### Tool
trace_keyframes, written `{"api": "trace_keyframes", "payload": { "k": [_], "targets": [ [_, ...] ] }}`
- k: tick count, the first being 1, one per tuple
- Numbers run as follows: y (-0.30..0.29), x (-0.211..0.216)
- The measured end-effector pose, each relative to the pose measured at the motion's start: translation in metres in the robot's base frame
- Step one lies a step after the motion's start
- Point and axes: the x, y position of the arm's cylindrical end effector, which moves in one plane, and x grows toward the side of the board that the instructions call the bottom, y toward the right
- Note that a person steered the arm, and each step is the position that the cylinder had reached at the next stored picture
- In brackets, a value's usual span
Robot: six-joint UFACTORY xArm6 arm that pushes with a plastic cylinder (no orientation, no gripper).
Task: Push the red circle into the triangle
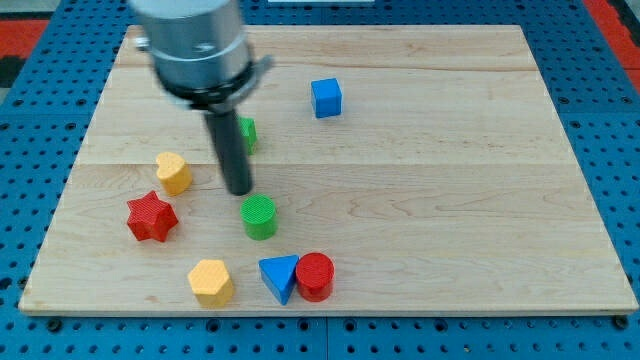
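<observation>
The red circle (315, 275) stands near the view's bottom, touching the right side of the blue triangle (279, 276). My tip (238, 190) is above and left of them, just up-left of the green circle (260, 216). The tip touches no block. The rod hides part of a green block (247, 133) behind it.
A yellow block (174, 172) and a red star (151, 217) lie left of the tip. A yellow hexagon (211, 281) sits left of the triangle. A blue cube (326, 97) is near the view's top. The wooden board's (450, 200) bottom edge is close below the triangle.
</observation>
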Motion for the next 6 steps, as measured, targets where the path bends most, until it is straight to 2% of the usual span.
{"api": "trace_keyframes", "payload": {
  "k": [1,2,3,4,5,6],
  "targets": [
    [0.012,0.042],
    [-0.044,0.085],
    [-0.043,0.079],
    [0.020,0.078],
    [0.115,0.080],
    [0.133,0.145]
  ]
}}
